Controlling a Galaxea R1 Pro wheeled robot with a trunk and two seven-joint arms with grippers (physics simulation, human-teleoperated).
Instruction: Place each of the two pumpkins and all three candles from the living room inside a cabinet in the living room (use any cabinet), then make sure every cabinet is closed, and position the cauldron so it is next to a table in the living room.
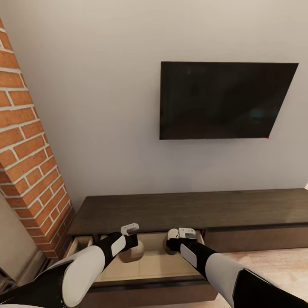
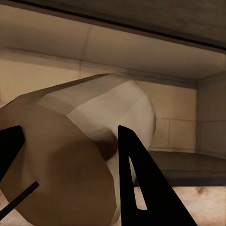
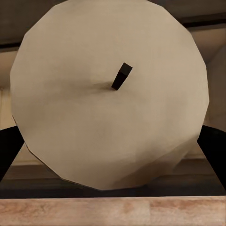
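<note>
Pinching a candle (image 3: pixel 108 94) between its fingers, the right pincer (image 1: pixel 182 239) hovers over the cabinet's (image 1: pixel 188 209) open drawer (image 1: pixel 149 265); left pincer (image 1: pixel 128 234) likewise grips another candle (image 2: pixel 70 165).

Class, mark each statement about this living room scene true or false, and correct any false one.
1. A drawer of the cabinet stands open. True.
2. The television shows a bright picture. False: its screen is dark.
3. The right claw has a candle between its fingers. True.
4. Both arms reach toward the brick column. False: they reach over the open drawer.
5. The candle at the left claw is bright orange. False: it is beige.
</note>
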